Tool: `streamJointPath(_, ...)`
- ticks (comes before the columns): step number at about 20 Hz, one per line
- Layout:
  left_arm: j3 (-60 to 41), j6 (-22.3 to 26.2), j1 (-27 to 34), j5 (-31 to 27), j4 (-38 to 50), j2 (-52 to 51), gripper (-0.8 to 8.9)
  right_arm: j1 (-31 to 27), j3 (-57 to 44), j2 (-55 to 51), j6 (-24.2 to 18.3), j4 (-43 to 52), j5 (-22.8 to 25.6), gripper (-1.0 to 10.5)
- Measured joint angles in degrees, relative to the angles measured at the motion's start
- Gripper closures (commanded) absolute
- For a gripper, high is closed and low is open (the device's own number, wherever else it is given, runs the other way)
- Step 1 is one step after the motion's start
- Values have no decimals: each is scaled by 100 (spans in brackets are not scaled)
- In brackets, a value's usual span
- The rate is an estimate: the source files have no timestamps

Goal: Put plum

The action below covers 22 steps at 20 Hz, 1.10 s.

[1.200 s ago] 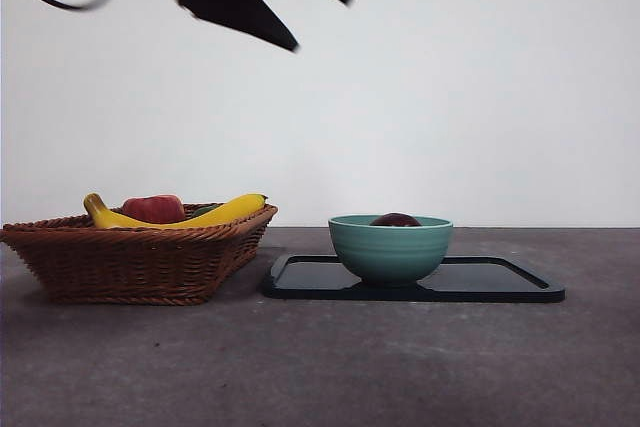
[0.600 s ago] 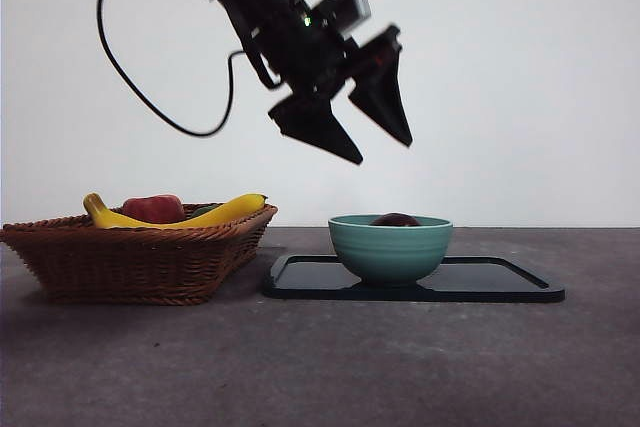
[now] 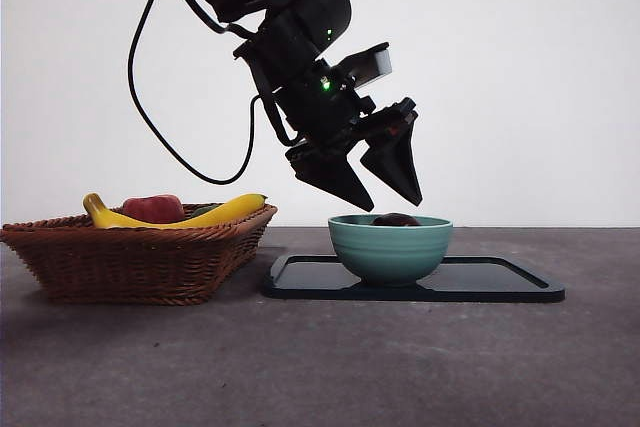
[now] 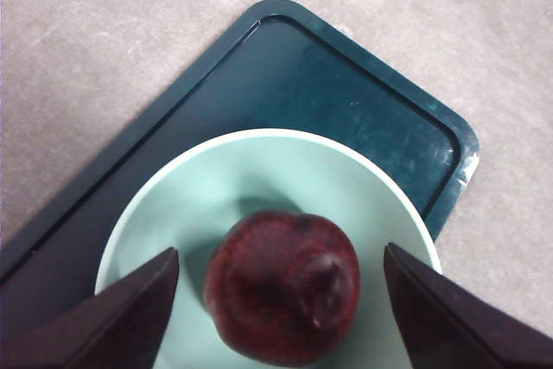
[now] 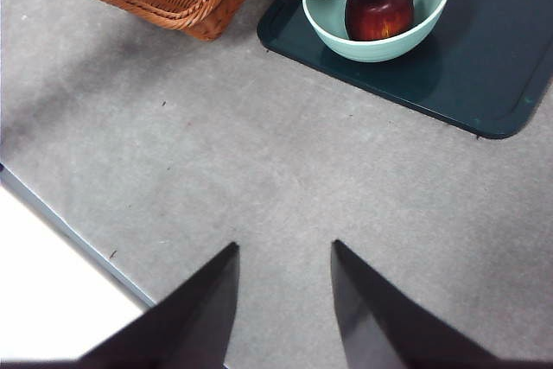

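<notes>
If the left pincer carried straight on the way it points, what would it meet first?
Most likely the plum in the bowl: the open left pincer hangs just above, jaws either side of it.

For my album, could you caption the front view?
The left gripper, jaws open, hovers over the plum in the teal bowl.

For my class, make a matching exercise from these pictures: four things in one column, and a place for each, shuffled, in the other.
Things:
1. plum
2. teal bowl
3. bananas
4. left pincer

Places:
A. in the wicker basket
B. on the dark tray
C. open, just above the bowl
D. inside the bowl

Pairs: 1-D, 2-B, 3-A, 4-C
</notes>
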Motion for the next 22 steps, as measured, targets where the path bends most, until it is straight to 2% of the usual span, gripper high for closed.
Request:
streamJointPath(13, 7, 4, -46, -9, 37, 286, 450, 0, 0, -2, 17, 2, 0, 777)
streamJointPath(17, 11, 26, -57, -44, 50, 315, 644, 0, 0, -2, 20, 2, 0, 776)
streamJointPath(22, 26, 31, -61, -46, 26, 315, 660, 0, 0, -2, 20, 2, 0, 777)
